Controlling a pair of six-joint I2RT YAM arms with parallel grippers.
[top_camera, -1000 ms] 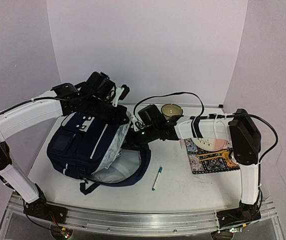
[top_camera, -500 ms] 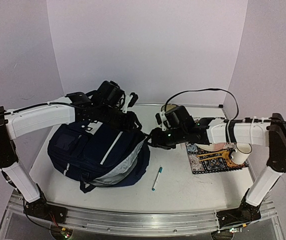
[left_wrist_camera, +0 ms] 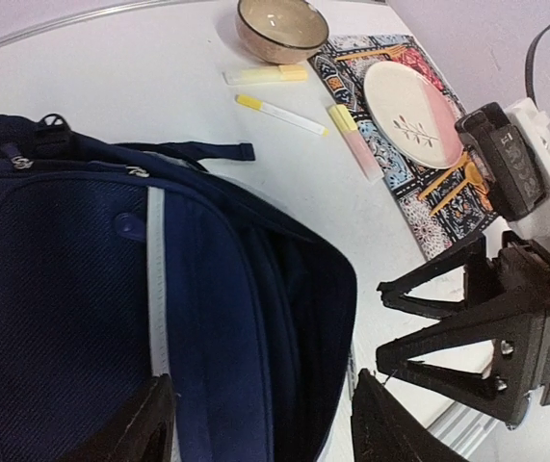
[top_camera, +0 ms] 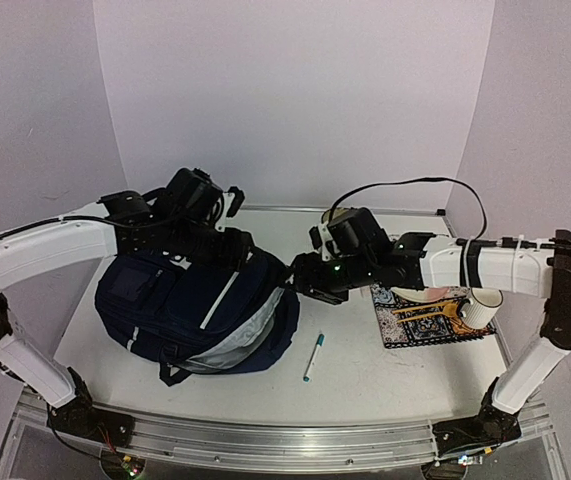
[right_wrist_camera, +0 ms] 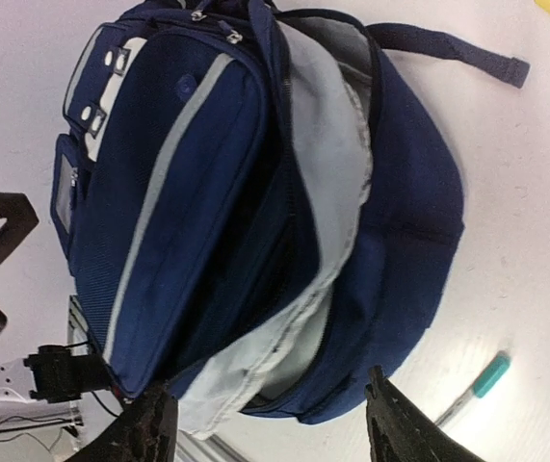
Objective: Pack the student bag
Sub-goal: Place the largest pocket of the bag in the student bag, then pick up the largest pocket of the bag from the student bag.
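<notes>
Both grippers have opened and released the student bag, which lies on the table. The left arm bends over the bag, with the left gripper wide above its top. The right arm stretches sideways, with the right gripper wide beside its right edge. Only the wrist views show yellow highlighters beyond the bag.

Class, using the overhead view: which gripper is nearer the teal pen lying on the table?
Right. The right gripper hangs just beyond the teal pen, toward the back wall; the left gripper is farther off to the left, over the student bag.
</notes>
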